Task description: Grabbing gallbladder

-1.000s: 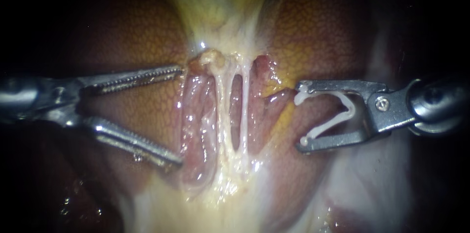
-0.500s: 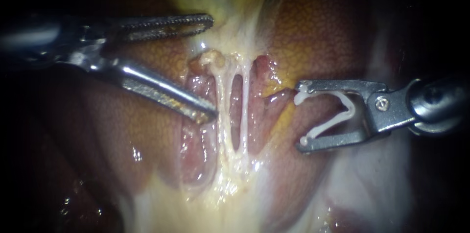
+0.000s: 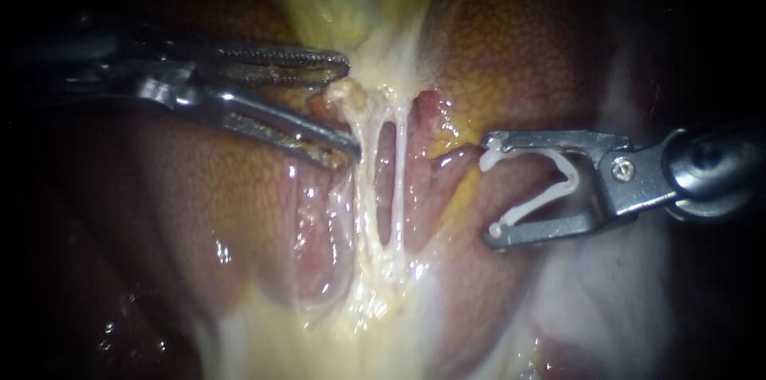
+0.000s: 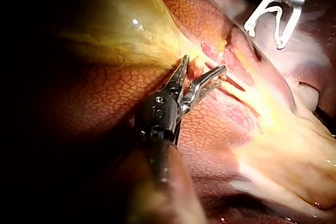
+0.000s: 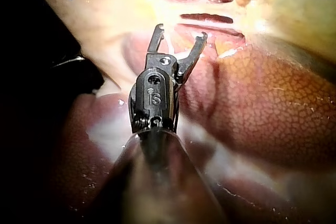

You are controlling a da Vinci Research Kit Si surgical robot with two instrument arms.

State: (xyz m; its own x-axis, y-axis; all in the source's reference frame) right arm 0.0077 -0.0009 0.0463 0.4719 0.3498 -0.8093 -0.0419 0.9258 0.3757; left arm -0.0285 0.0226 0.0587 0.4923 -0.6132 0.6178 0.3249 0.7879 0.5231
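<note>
Reaching in from the left of the two tubes (image 3: 396, 180), my left instrument (image 3: 348, 112) has its toothed jaws parted with a clear gap. The upper jaw's tip lies just above the tubes' upper end, and the lower jaw's tip lies close beside the left-hand tube. A small yellowish nub (image 3: 345, 93) of tissue at the top of the tubes sits between the two tips, but no view shows both jaws pressing on it, so nothing is gripped. From the left wrist camera the same instrument (image 4: 203, 64) straddles reddish tissue where the gallbladder (image 4: 121, 30) narrows. In the endoscope view the gallbladder (image 3: 351, 5) is the pale yellow-green body directly above the tubes, tapering down to them. Mottled orange-brown liver (image 3: 511, 53) spreads on both sides of the tubes. Well to the right of the tubes and apart from them, my right instrument (image 3: 488, 191) stands with its jaws wide. They nonetheless carry a white clip (image 3: 571, 179), one leg along each jaw, its mouth facing the tubes. The right wrist camera shows that instrument (image 5: 181, 31) short of the tubes.
</note>
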